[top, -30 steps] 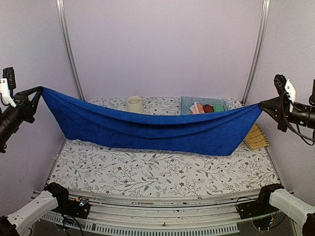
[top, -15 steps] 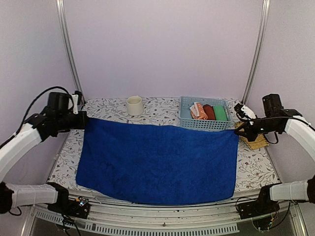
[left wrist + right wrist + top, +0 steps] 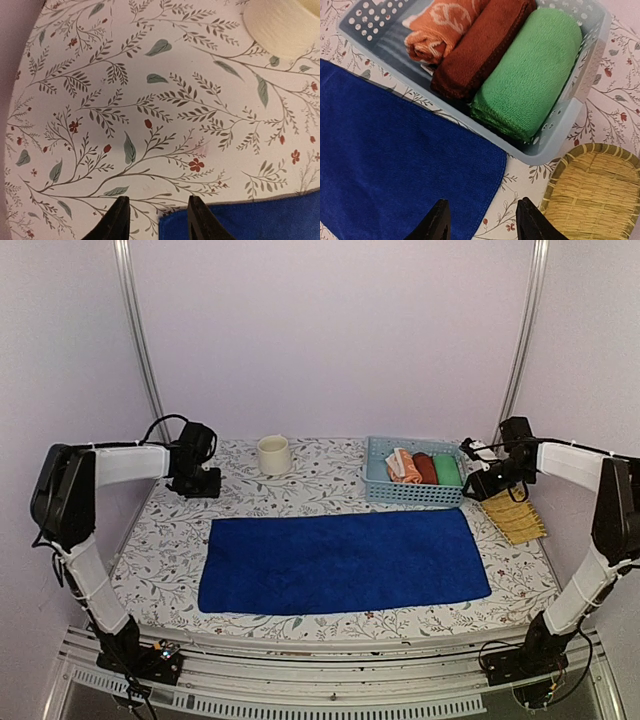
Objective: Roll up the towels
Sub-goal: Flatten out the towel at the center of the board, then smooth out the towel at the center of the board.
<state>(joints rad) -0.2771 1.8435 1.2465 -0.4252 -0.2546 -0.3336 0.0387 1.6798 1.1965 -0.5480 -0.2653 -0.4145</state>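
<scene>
The blue towel (image 3: pixel 345 560) lies flat on the table as a long rectangle. Its far left corner (image 3: pixel 250 222) shows just under my left gripper (image 3: pixel 157 220), which is open and holds nothing. In the top view that gripper (image 3: pixel 200 483) hovers beyond the towel's far left corner. My right gripper (image 3: pixel 482 222) is open too, above the towel's far right corner (image 3: pixel 395 165); from above it (image 3: pixel 478 486) sits beside the basket. The orange towel (image 3: pixel 440 25) with white shapes is rolled and lies in the basket (image 3: pixel 560 130).
A red roll (image 3: pixel 480 45) and a green roll (image 3: pixel 530 70) lie beside the orange one in the blue basket (image 3: pixel 415 490). A cream cup (image 3: pixel 273 453) stands at the back. A bamboo tray (image 3: pixel 515 515) lies at the right edge.
Both grippers have opened and let go of the blue towel. It was held spread over the table and now lies flat as a narrower strip. Both arms have drawn in to its far corners.
</scene>
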